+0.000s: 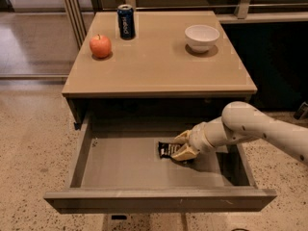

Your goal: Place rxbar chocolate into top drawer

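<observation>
The rxbar chocolate (168,149), a small black bar with white lettering, lies low inside the open top drawer (159,200), right of centre on its bare grey floor. My gripper (182,146) reaches into the drawer from the right. Its two tan fingers (183,153) sit on either side of the bar's right end and are letting go of it. The white arm (250,126) comes in over the drawer's right wall.
On the table top (159,66) stand a red apple (100,45) at the left, a dark blue soda can (126,21) behind it and a white bowl (201,36) at the right. A dark cabinet stands at the right.
</observation>
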### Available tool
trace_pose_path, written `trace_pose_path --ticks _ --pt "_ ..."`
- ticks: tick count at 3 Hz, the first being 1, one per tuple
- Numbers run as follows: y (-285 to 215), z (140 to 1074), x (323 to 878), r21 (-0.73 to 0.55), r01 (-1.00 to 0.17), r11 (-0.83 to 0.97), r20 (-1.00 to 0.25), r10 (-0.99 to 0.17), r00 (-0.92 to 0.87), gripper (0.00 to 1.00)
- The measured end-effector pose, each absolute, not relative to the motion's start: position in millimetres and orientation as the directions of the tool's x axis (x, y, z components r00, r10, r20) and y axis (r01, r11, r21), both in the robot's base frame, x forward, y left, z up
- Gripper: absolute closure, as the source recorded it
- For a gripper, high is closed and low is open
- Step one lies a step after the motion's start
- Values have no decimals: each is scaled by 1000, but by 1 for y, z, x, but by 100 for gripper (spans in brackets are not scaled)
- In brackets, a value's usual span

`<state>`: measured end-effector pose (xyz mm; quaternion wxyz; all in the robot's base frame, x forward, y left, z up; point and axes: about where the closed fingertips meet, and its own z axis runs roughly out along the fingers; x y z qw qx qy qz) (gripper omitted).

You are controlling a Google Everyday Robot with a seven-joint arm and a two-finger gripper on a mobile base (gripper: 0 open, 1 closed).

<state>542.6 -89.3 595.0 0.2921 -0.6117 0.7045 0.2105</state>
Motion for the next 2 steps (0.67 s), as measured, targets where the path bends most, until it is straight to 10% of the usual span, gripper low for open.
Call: trace_pose_path --ticks 1,2 --pt "-89 596 542 -61 -985 163 -667 -740 -81 8" --pt "-90 611 538 -75 -984 162 -659 -748 -73 0"
